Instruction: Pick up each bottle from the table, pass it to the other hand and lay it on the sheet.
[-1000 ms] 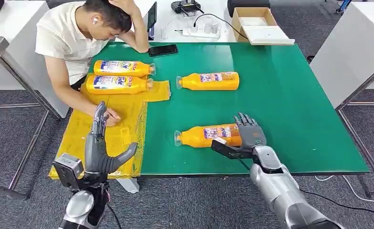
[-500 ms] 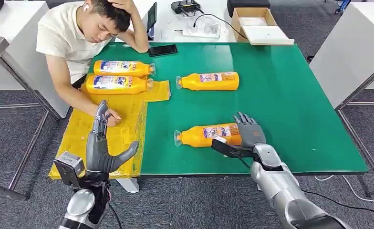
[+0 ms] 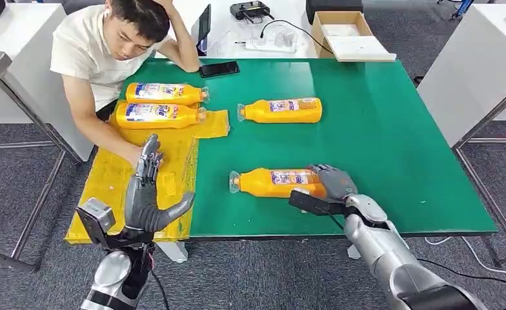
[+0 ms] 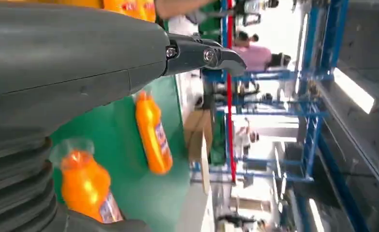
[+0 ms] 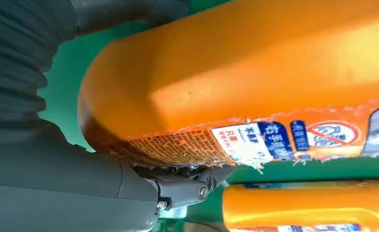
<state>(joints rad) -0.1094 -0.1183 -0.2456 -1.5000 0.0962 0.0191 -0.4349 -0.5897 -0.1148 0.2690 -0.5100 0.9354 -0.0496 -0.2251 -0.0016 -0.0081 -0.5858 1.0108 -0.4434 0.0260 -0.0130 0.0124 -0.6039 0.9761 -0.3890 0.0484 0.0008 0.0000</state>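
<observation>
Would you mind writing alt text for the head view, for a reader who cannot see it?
The right hand grips the base end of the near bottle lying on the green table, while the left hand is raised open over the yellow sheet. Two bottles lie on the sheet's far end, another bottle lies on the table, and a person sits at the far left corner.

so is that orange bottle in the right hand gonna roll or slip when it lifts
The near orange bottle lies on its side with a rounded body, so it could roll if nudged. It looks full, probably hefty. The right hand grips only its base end, so the neck may sag.
</observation>
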